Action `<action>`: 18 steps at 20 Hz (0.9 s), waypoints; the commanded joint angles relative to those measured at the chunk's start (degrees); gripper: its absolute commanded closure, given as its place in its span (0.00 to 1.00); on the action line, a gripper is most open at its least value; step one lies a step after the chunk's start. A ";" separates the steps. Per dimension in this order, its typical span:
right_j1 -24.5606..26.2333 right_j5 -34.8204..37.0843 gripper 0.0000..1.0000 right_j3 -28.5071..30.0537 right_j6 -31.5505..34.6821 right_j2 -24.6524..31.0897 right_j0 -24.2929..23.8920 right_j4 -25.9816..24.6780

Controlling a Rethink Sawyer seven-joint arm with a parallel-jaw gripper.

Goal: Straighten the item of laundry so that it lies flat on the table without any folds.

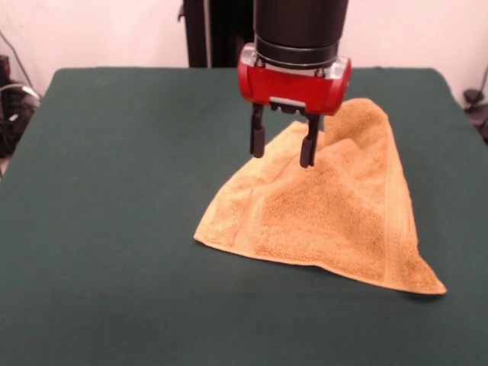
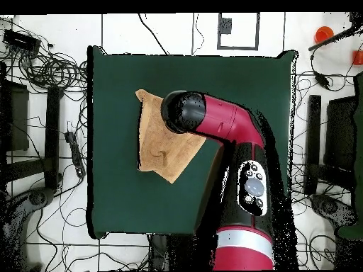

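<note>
The table (image 1: 114, 229), dark green and far larger than anything on it, spreads out on every side below the end effector (image 1: 282, 147) — bare cloth in front of it and to both flanks. The arm (image 2: 234, 127) is the next biggest thing; in the overhead view its black head and red housing cover one side of the towel (image 1: 328, 221) entirely.

The towel lies directly beneath and in front of the end effector, folded over on itself into a rough triangle. One long straight edge runs well in front of the fingers, ending in a pointed corner off to one side; the peak of the triangle rises just behind them. A soft ridge sits under the fingers, where the upper layer seems to lie doubled.

The end effector hangs with its two dark fingers spread apart and nothing between them. Their tips are well above the pile.

By my reading, the step in hand is the approach for a pinch: the fold is still in place, so the task is not far along. The next move likely calls for lowering onto the top layer only, closing on it, then drawing it away from the fold until it opens flat.

Hidden: the part of the towel under the arm in the overhead view, how many layers lie at the ridge, and the towel's far edge behind the red housing.
</note>
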 commanded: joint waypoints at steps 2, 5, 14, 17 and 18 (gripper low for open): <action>3.85 -1.53 0.00 9.49 14.82 1.96 1.60 2.36; 3.66 -1.34 0.00 10.16 14.49 2.13 1.56 2.33; 3.48 -1.38 0.00 11.90 13.96 2.31 1.63 2.13; 3.53 -1.63 0.00 12.54 13.46 2.27 1.66 1.70; 3.51 -1.88 0.00 12.81 13.26 2.29 1.68 1.53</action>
